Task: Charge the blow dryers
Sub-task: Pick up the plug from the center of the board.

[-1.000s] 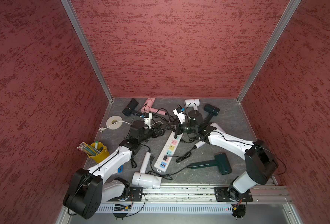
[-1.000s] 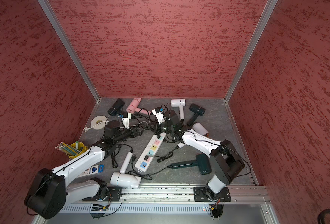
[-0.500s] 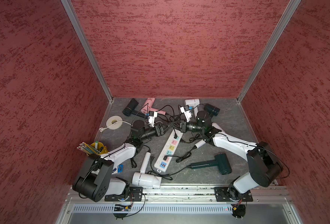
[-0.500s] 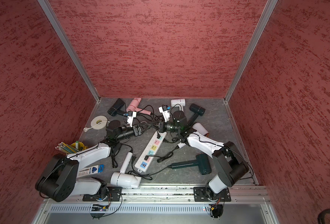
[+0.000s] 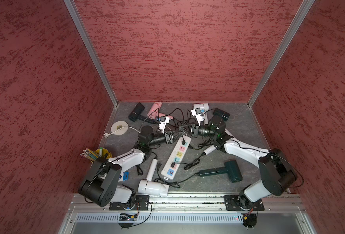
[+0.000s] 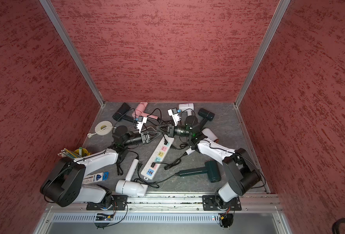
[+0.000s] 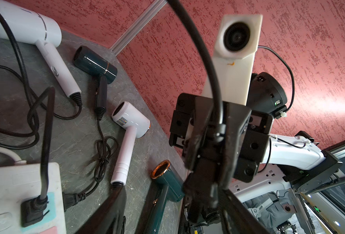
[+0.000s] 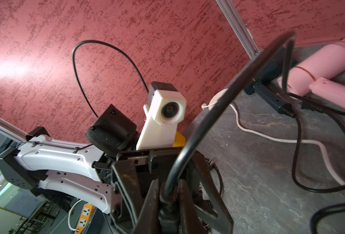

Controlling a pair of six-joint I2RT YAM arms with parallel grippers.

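Change: left end effector (image 5: 176, 136) has swung in and narrowed from wide. It is now nose to nose with right end effector (image 5: 184, 129) above the far end of power strip (image 5: 177, 156). Right is clamped on a black plug (image 7: 203, 190), its cord (image 8: 198, 129) looping away; which dryer it belongs to, can't tell. Left is part-way open, straddling that plug with one finger visibly clear, so no hold. Reads as a handover or regrasp before insertion. Two plugs already seated in strip. Dryers lie on tabletop (image 5: 244, 129): pink blow dryer (image 5: 154, 108) far-left corner, dark green blow dryer (image 5: 231, 170) near right, white blow dryer (image 5: 151, 187) near edge.
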